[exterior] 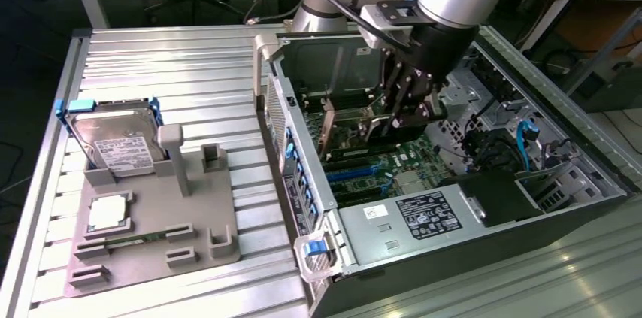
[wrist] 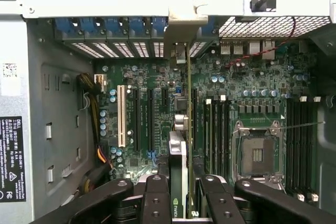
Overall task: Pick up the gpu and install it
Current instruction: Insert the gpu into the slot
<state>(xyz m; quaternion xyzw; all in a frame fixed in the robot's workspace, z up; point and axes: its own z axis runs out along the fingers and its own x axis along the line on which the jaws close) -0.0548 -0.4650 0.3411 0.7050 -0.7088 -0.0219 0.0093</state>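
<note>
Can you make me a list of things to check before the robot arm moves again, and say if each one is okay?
1. Is the gpu held by the gripper? Ok, fingers pinch it edge-on.
2. Is the card inside the computer case? Ok.
3. Is the card above the motherboard slots? Ok.
4. Is it fully pushed into a slot? Cannot tell.
5. Is the hard drive still in its holder? Ok.
</note>
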